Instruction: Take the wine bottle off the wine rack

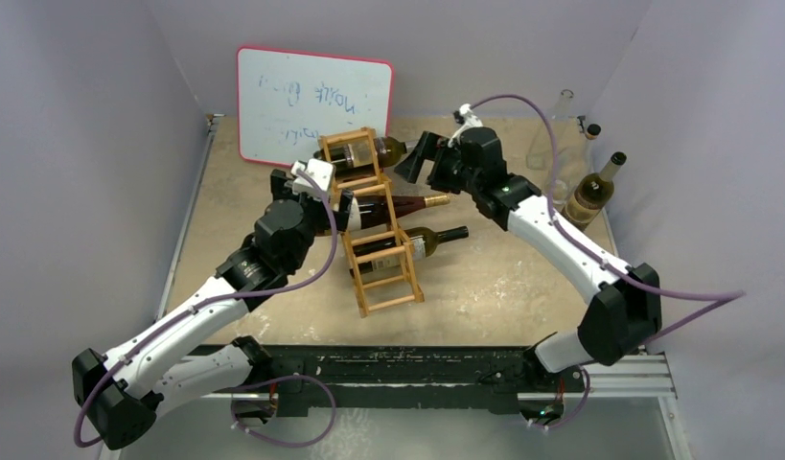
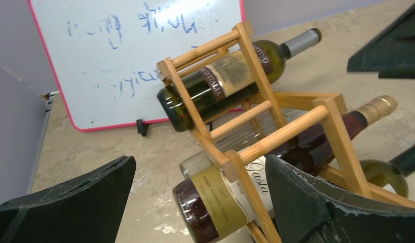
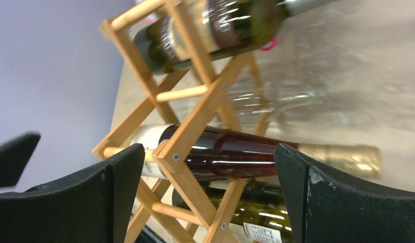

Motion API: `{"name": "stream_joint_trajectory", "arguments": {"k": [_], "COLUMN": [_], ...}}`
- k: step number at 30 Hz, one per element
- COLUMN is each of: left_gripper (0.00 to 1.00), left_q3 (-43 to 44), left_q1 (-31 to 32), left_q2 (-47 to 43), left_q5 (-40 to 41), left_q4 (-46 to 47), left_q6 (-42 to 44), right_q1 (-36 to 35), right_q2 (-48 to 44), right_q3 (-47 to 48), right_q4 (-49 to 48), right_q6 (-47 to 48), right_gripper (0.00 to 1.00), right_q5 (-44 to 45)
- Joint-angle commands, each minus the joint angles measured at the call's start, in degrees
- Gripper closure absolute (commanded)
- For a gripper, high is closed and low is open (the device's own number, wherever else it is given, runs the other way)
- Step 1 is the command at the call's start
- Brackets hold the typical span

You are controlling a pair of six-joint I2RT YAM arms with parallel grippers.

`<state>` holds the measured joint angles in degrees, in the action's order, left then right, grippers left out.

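From above I see the wine rack (image 1: 379, 230) lying slantwise mid-table (image 1: 494, 287), three bottles through it with necks pointing right: the far bottle (image 1: 386, 151), the middle bottle (image 1: 412, 203) with gold foil, and the near bottle (image 1: 434, 240). The red-edged whiteboard (image 1: 311, 101) stands just behind the rack's far end. Spare bottles (image 1: 591, 195) are grouped well apart at the far right.

My left gripper (image 1: 316, 184) is at the rack's left side with its jaws apart. Its wrist camera shows the middle bottle's base between the fingers (image 2: 316, 202), with a rack slat crossing in front. I cannot tell whether they touch the glass.

My right gripper (image 1: 419, 158) hangs spread and empty beside the far bottle's neck. Both wrist views pick up a clear glassy shape (image 3: 261, 96) between the far and middle bottles, which the top view barely shows
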<state>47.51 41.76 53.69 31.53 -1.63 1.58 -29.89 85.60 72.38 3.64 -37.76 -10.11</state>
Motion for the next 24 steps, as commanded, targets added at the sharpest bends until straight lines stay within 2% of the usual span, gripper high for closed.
{"name": "stream_joint_trajectory", "arguments": {"k": [1,4,8,13,18,21,24], "left_gripper": [0.00,0.00,0.00,0.00,0.00,0.02,0.00], "left_q3": [3.09,3.82,5.43,9.11,14.89,15.03,14.35], "left_q1": [-0.11,-0.14,-0.10,-0.02,0.52,1.43,2.15], "left_q2": [-0.04,0.65,3.13,9.82,17.28,17.53,16.40], "left_q5": [-7.33,-14.13,-27.21,-38.83,-40.80,-41.61,-42.53], "left_q4": [1.40,0.96,0.62,-2.55,-10.75,-11.45,-10.99], "left_q6": [0.58,0.13,-1.92,-3.10,-1.82,-1.05,-0.29], "right_q1": [1.20,1.51,1.59,1.57,1.53,1.52,1.57], "right_q2": [-3.45,-2.96,1.37,7.01,8.88,9.47,9.96], "right_q3": [1.84,2.19,6.14,8.73,8.51,7.40,6.44], "right_q4": [9.52,13.79,24.44,25.69,24.40,22.94,22.29], "right_q6": [-9.52,-16.83,-27.97,-31.05,-35.46,-38.08,-40.87], "right_gripper": [0.00,0.00,0.00,0.07,0.12,0.13,0.14], "right_q5": [18.90,21.87,24.33,19.03,20.38,19.31,18.82]}}
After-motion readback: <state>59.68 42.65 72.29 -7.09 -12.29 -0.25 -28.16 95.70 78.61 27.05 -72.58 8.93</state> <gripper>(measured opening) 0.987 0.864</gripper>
